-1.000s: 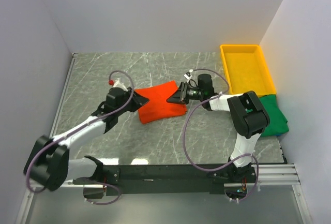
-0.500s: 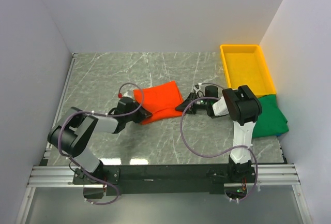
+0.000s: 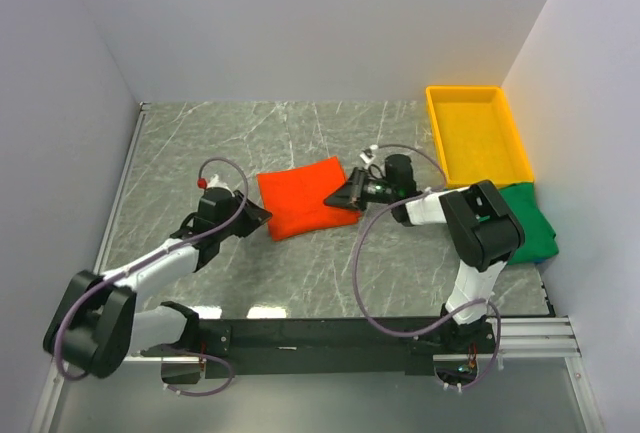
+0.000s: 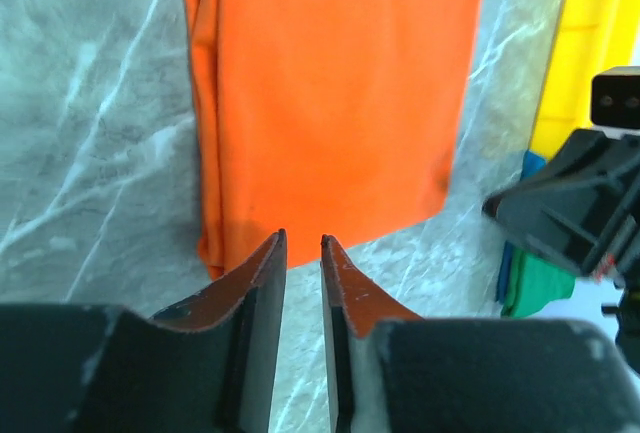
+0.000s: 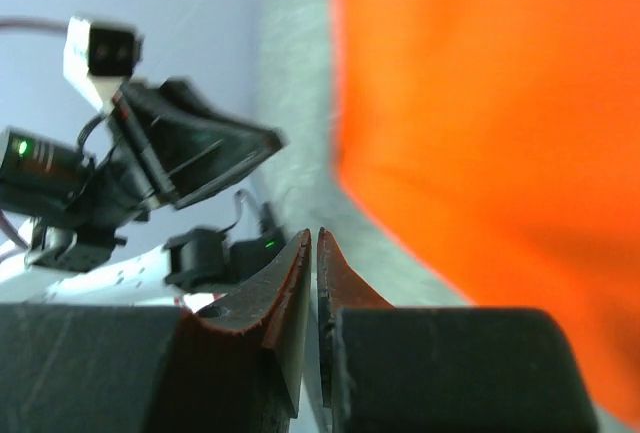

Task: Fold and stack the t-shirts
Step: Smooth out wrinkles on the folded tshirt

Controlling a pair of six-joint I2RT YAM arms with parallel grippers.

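Left pincer (image 3: 259,215) by orange shirt (image 3: 305,196); green shirt (image 3: 530,229) beside yellow tray (image 3: 480,139)

**Two shirts and a tray on the table, a gripper on either side of the middle shirt**

The folded shirt (image 3: 305,196) lies flat near the middle of the table (image 3: 250,133). The left gripper (image 3: 258,215) is at its left near corner and the right gripper (image 3: 340,193) at its right edge, facing each other across it; whether either touches the cloth cannot be told. The tray (image 3: 437,133) sits at the far right, along the right wall. The second shirt (image 3: 530,225) lies just in front of the tray's near end, toward the arm bases, partly behind the right arm (image 3: 480,223) and well apart from the folded shirt.
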